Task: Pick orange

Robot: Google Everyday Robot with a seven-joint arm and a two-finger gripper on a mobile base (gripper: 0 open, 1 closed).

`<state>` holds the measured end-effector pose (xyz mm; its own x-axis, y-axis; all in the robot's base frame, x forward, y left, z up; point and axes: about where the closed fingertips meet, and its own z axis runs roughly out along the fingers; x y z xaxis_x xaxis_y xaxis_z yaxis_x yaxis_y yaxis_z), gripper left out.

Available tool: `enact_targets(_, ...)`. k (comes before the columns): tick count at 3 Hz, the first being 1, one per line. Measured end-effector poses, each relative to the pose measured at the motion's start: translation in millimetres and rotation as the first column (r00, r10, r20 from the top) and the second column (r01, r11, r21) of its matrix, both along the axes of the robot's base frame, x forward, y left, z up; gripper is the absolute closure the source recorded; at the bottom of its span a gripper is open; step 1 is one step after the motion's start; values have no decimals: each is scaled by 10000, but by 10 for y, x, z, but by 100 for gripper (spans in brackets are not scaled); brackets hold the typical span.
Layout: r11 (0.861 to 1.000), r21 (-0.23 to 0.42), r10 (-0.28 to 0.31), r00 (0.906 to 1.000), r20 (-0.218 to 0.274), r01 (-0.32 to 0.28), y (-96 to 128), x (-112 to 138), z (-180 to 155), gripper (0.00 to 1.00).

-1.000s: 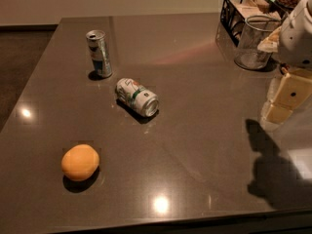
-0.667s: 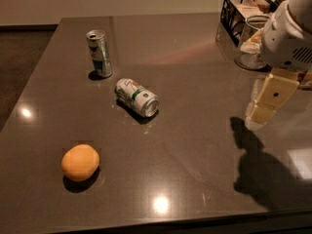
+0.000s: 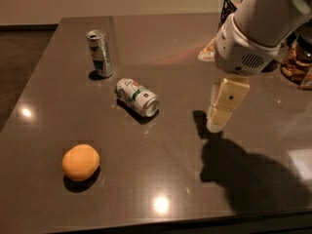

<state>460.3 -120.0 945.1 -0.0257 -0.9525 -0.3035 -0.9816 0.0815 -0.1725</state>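
The orange (image 3: 80, 162) is a matte yellow-orange fruit lying on the dark grey table (image 3: 175, 179) near its front left. My gripper (image 3: 217, 121) hangs from the white arm at the right of the view, above the table's middle right, pointing down. It is well to the right of the orange and a little farther back, with nothing in it. Its shadow falls on the table just below and to the right of it.
A silver-green can (image 3: 100, 52) stands upright at the back left. A second can (image 3: 137, 97) lies on its side near the middle, between the orange and the gripper. A black wire basket (image 3: 228, 5) and a jar (image 3: 298, 57) stand at the back right.
The arm and gripper have moved left from the table's right edge toward its middle. The orange and both cans have not moved.
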Motion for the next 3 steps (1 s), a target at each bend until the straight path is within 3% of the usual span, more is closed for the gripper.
enact_targets(1, 9946, 211, 1020, 9943, -326, -1013, 317, -31, -132, 0)
enact_targets(2, 9834, 244, 1808, 9821, -524, -1797, 522, -86, -249, 0)
enact_targets(3, 9834, 245, 1811, 9821, -523, -1801, 523, -86, -249, 0)
